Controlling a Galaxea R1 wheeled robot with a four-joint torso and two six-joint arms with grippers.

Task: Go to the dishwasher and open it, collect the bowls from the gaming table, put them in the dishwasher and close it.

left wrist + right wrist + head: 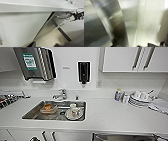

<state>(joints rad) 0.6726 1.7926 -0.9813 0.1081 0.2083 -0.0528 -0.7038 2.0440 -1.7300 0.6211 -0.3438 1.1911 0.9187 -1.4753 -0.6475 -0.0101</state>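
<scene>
A white counter (107,114) holds a steel sink (32,115) containing a mug (73,110). The brushed steel dishwasher (120,137) sits below the counter, right of the sink. Plates (140,100) are stacked further right; either pincer's state cannot be told.

Before us, white cabinet fronts (18,28), our other arm (78,15) by the steel panel (62,17), beige floor (52,40) below.
</scene>
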